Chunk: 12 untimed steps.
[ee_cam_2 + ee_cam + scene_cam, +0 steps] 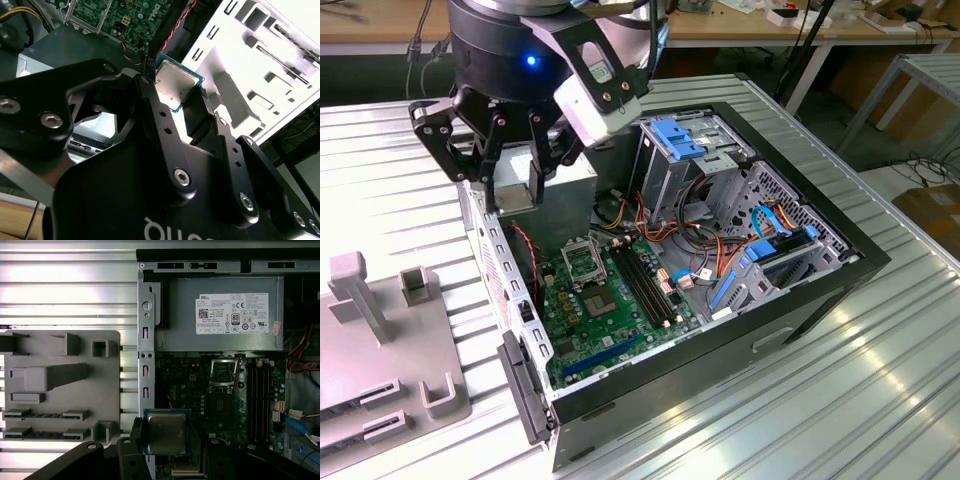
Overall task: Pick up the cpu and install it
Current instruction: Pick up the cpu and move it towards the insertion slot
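Gripper (pixel 167 442) pinches one cpu (pixel 166 431) between two fingers (pixel 160 115), over one computer case (pixel 740 345).

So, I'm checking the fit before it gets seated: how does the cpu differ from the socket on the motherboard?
The cpu is gripped in the hand, held above the case edge. The socket sits fixed on the motherboard. The cpu has a solid silver-grey top with green edging, while the socket is a metal frame around a dark, open middle. Both are square.
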Each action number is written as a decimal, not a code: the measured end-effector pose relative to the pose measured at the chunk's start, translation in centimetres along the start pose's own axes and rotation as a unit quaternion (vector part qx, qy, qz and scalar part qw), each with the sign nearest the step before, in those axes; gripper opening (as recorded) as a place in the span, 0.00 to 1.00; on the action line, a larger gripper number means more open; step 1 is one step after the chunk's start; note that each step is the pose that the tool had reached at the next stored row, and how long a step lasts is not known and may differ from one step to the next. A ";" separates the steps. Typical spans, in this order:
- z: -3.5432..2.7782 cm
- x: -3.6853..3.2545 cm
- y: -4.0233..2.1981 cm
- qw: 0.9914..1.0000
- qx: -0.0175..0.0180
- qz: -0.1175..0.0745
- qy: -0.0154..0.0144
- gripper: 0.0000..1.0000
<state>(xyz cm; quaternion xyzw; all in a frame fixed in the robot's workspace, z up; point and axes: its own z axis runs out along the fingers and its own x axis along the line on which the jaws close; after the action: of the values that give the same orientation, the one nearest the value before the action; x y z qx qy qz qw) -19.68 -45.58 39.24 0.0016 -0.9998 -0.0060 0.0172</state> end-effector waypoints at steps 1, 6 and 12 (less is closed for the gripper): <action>0.00 -0.07 0.00 1.000 0.000 0.000 0.000 0.47; -0.02 -0.43 0.00 1.000 0.000 0.000 0.000 0.47; -0.03 -0.95 0.00 1.000 0.000 0.000 0.000 0.47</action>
<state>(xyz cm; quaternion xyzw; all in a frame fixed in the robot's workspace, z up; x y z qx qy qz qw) -18.73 -45.58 39.24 0.0016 -0.9998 -0.0060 0.0172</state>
